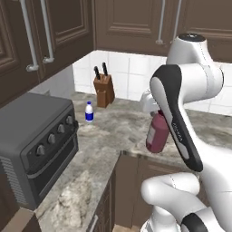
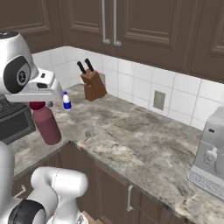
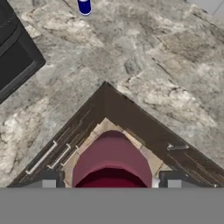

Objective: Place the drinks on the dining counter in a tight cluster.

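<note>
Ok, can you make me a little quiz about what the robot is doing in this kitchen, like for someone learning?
1. True or false: the gripper is holding the maroon bottle.
2. Which stands closest to the white bottle with the blue cap? A) the knife block B) the coffee machine C) the toaster oven
3. Fill in: the maroon bottle hangs just in front of the inner ______ of the dining counter.

Key:
1. True, the gripper is shut on it near the cap.
2. A, the knife block stands just behind it by the white tiles.
3. Corner.
</note>
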Available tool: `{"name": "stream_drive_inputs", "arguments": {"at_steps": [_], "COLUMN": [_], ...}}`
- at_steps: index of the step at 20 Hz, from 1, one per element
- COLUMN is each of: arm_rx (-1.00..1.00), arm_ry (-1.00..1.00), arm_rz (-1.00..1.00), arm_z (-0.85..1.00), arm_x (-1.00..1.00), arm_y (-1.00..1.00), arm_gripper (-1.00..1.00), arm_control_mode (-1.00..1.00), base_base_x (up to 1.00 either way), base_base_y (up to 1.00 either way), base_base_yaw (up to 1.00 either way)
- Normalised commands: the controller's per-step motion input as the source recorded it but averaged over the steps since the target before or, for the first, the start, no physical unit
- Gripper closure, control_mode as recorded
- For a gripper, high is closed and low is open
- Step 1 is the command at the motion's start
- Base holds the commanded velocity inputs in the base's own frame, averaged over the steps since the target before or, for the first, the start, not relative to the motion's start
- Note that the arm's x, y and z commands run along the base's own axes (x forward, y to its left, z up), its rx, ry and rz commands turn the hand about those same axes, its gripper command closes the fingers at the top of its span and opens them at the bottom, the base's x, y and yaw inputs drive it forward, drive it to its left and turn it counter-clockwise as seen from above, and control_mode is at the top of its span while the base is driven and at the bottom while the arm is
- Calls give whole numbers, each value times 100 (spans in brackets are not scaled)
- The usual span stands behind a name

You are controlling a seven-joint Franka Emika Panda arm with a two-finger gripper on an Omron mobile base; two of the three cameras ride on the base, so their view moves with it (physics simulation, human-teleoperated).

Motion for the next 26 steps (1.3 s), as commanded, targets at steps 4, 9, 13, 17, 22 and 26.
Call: {"name": "stream_drive_inputs", "arguments": {"at_steps": [4,9,13,17,22,26], "arm_rx": [0,0,0,0,0,0], "arm_ry": [0,0,0,0,0,0], "arm_rz": [0,0,0,0,0,0], "arm_z": [0,0,0,0,0,0], "arm_x": [0,0,0,0,0,0], "arm_y": [0,0,0,0,0,0], "arm_gripper": [100,100,100,100,100,100], "arm_control_mode": [100,100,100,100,100,100], "base_base_x": [-100,-97,-48,-18,0,0], "base_base_y": [-30,-47,-82,-56,-4,0], "base_base_yaw": [-14,-12,-33,-58,-79,-82]}}
